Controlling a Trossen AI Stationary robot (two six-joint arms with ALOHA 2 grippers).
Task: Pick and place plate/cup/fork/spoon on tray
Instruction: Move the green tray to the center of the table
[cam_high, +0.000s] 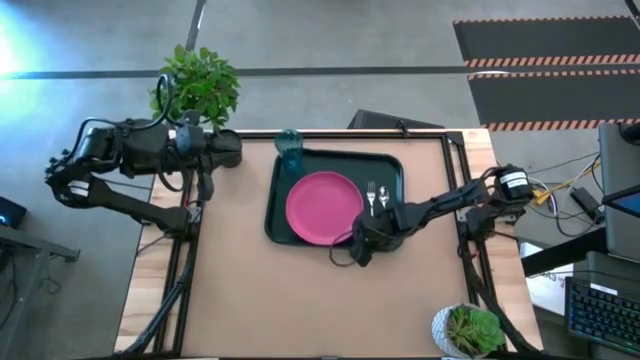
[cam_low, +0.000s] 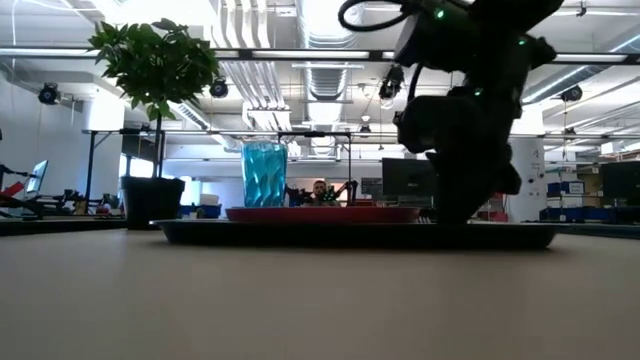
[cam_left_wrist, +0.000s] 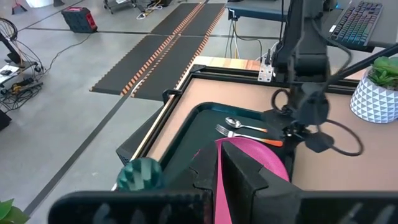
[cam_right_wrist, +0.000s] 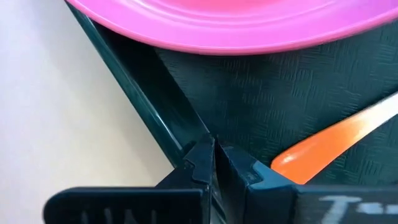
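Right claw (cam_right_wrist: 214, 163), fingers together, over tray (cam_right_wrist: 149, 102) rim.

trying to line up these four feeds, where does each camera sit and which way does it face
High view: above the table, looking straight down; shows both arms, the left gripper off the tray, the right gripper at its rim.
Low view: at table-top height, looking level across to the room; the right arm hangs over the tray.
Left wrist view: on the left arm, facing across the tray toward the right arm; own fingers below.
Right wrist view: on the right arm, close on the tray rim; own shut fingers below.
Shared: all four show the plate.
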